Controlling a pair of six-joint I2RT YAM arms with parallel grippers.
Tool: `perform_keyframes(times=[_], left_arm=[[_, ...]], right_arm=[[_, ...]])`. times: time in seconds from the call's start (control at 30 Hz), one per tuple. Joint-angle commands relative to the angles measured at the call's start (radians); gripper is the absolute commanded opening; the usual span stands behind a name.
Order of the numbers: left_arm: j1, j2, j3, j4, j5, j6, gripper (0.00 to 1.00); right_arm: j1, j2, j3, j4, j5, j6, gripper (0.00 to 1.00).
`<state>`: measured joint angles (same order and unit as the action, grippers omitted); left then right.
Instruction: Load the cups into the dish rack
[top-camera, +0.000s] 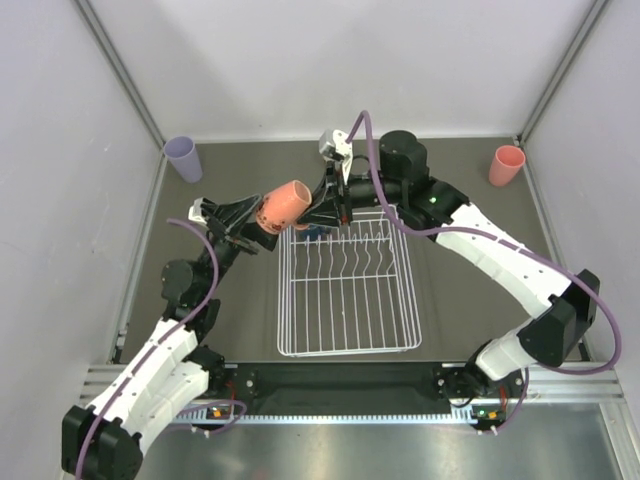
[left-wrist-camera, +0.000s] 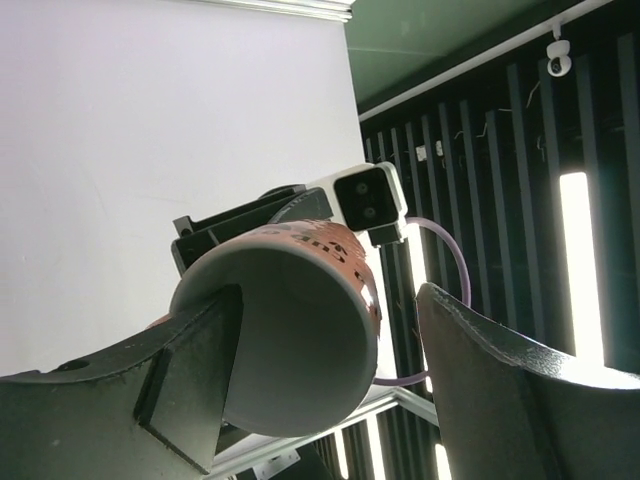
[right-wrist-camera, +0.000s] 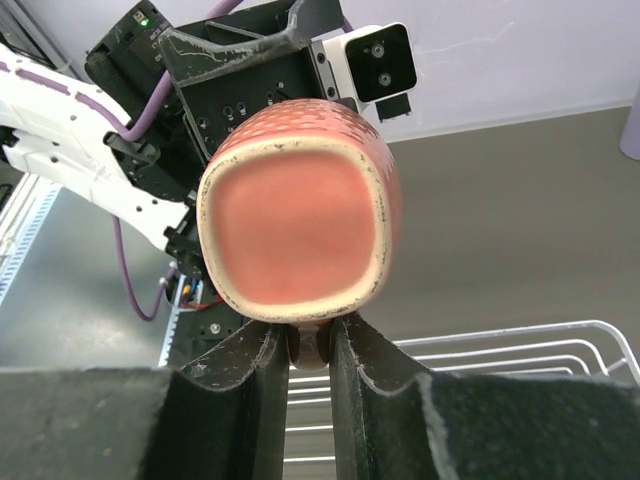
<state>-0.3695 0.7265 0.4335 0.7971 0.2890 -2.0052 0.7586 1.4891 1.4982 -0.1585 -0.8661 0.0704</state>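
– Three cups are counted. How are they placed, left to right?

– The lavender tumbler is stood upright on the table at its far left corner, well apart from the rest. The terracotta mug is held in the air on its side, by the far left corner of the dish rack, with its mouth turned to the left arm and its base to the right arm. The pink tumbler is stood at the far right corner. A small dark blue object is glimpsed at the rack's far left corner, just below the mug. What it is cannot be told.

– And the tools?

– The left gripper is found with its jaws spread. One finger is seen against the mug's mouth, and the other finger is stood clear of its wall. The right gripper is closed upon the mug's handle, which is seen pinched between the pads beneath the cream-edged base.

– Is any writing recorded?

– Dark marks are noted on the mug's dimpled side in the left wrist view. They are too blurred to be read.
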Motion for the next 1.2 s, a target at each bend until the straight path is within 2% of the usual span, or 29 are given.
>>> perform_keyframes(times=[0.0, 0.1, 0.13, 0.3, 0.5, 0.67, 0.83, 0.93, 1.03, 1.17], left_arm=[[-0.005, -0.016, 0.027, -0.039, 0.050, 0.046, 0.76], [-0.002, -0.050, 0.024, -0.192, 0.065, 0.103, 0.78], [-0.003, -0.067, 0.016, -0.193, 0.065, 0.111, 0.78], [-0.002, -0.209, -0.015, -0.473, -0.019, 0.193, 0.81], [0.000, -0.265, 0.079, -0.831, -0.096, 0.396, 0.84], [0.000, -0.246, 0.187, -0.987, -0.139, 0.612, 0.81], [0.000, -0.234, 0.273, -1.105, -0.159, 0.785, 0.79], [0.000, -0.245, 0.312, -1.154, -0.160, 0.851, 0.77], [0.000, -0.265, 0.344, -1.216, -0.172, 0.913, 0.77], [0.000, -0.286, 0.364, -1.277, -0.177, 0.965, 0.77]], right_arm=[[0.013, -0.070, 0.025, 0.047, 0.032, -0.061, 0.00], [-0.005, -0.072, 0.053, -0.038, 0.061, -0.179, 0.00], [-0.008, -0.076, 0.050, -0.056, 0.061, -0.202, 0.00], [-0.039, -0.098, 0.045, -0.160, 0.088, -0.299, 0.00], [-0.076, -0.121, 0.051, -0.274, 0.174, -0.458, 0.00], [-0.097, -0.107, 0.083, -0.446, 0.269, -0.650, 0.00], [-0.117, -0.052, 0.106, -0.538, 0.392, -0.809, 0.00], [-0.143, -0.007, 0.117, -0.579, 0.429, -0.877, 0.00], [-0.150, 0.038, 0.105, -0.598, 0.533, -0.952, 0.00], [-0.192, 0.105, 0.135, -0.625, 0.506, -0.982, 0.00]])
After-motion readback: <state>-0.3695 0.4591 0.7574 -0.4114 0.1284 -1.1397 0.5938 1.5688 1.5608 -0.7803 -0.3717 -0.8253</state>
